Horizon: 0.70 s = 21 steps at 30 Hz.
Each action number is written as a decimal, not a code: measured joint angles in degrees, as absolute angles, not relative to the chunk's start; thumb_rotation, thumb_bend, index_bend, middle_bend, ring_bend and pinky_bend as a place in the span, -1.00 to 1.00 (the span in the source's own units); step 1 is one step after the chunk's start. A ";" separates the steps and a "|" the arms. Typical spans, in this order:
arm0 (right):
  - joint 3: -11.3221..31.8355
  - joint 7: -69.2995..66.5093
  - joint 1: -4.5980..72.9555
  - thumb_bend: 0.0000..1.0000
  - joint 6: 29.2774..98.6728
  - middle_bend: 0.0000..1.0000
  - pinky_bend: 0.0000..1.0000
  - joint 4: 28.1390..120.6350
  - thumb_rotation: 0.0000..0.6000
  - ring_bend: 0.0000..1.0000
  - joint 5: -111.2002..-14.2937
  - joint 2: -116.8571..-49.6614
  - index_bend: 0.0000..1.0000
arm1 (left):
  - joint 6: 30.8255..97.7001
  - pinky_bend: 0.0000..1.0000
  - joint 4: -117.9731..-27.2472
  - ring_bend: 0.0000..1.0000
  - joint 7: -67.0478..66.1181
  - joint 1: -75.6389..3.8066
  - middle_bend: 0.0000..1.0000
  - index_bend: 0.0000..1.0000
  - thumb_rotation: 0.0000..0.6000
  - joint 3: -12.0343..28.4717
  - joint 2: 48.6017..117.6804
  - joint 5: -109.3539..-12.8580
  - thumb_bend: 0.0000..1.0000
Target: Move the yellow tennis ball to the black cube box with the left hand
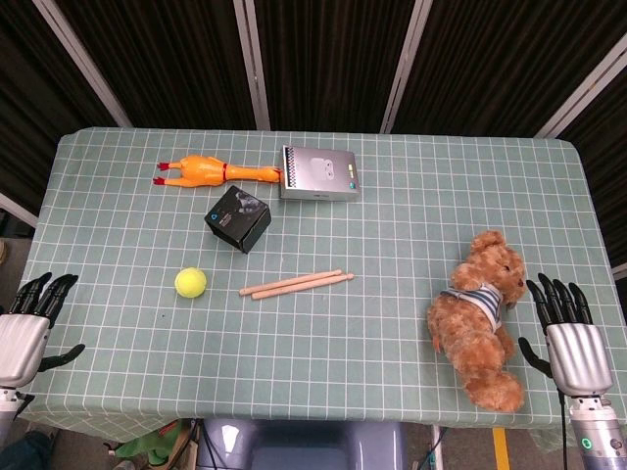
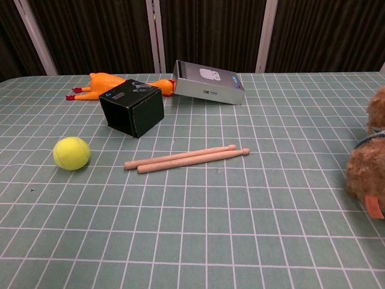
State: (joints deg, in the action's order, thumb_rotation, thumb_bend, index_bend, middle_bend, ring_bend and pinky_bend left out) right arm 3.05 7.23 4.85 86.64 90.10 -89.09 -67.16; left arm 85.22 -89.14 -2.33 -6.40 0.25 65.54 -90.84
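Note:
The yellow tennis ball (image 1: pixel 190 283) (image 2: pixel 71 153) lies on the checked tablecloth, left of centre. Behind it and slightly to the right stands the black cube box (image 1: pixel 238 218) (image 2: pixel 132 107), apart from the ball. My left hand (image 1: pixel 27 328) hovers at the table's left front edge, fingers apart and holding nothing, well left of the ball. My right hand (image 1: pixel 568 335) is at the right front edge, fingers spread and empty, beside the teddy bear. Neither hand shows in the chest view.
Two wooden drumsticks (image 1: pixel 297 284) (image 2: pixel 186 158) lie right of the ball. A rubber chicken (image 1: pixel 211 172) (image 2: pixel 102 82) and a grey box (image 1: pixel 318 173) (image 2: pixel 207 82) sit behind the cube. A brown teddy bear (image 1: pixel 482 318) (image 2: pixel 368 162) lies front right.

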 measured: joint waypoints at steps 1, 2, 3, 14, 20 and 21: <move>3.04 7.21 4.83 -0.32 86.67 -1.00 -0.98 90.10 1.00 -1.00 -89.11 -67.17 -1.00 | 85.07 -0.82 -89.15 -1.00 -2.44 -6.44 -0.81 -0.92 1.00 0.26 65.55 -90.72 -0.87; 3.04 7.20 4.84 -0.32 86.64 -1.00 -0.98 90.09 1.00 -1.00 -89.11 -67.17 -1.00 | 84.94 -0.82 -89.16 -1.00 -2.52 -6.47 -0.81 -0.92 1.00 0.25 65.57 -90.66 -0.87; 3.02 7.23 4.86 -0.32 86.55 -1.00 -0.98 90.07 1.00 -1.00 -89.09 -67.16 -1.00 | 84.77 -0.82 -89.18 -1.00 -2.62 -6.50 -0.81 -0.92 1.00 0.24 65.60 -90.57 -0.87; 2.72 7.05 4.19 -0.32 87.76 -1.00 -0.98 90.17 1.00 -1.00 -89.67 -66.85 -1.00 | 79.10 -0.62 -89.19 -0.79 -7.47 -8.97 -0.41 -0.68 1.00 -0.11 67.80 -89.71 -0.69; 2.71 6.98 3.98 -0.32 88.14 -1.00 -0.98 90.50 1.00 -1.00 -89.86 -66.74 -1.00 | 74.70 -0.28 -86.65 -0.57 -12.55 -11.32 0.03 -0.30 1.00 -0.38 72.15 -89.63 -0.32; 2.78 7.00 4.05 -0.32 88.13 -1.00 -0.98 90.50 1.00 -1.00 -89.88 -66.72 -1.00 | 73.88 -0.24 -86.18 -0.54 -13.01 -11.69 0.08 -0.25 1.00 -0.42 72.82 -89.50 -0.26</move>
State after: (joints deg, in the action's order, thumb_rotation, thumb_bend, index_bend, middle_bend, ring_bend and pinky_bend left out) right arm 2.78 7.00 4.05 88.13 90.50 -89.88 -66.72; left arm 73.88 -86.18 -13.01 -11.69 -0.42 72.82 -89.50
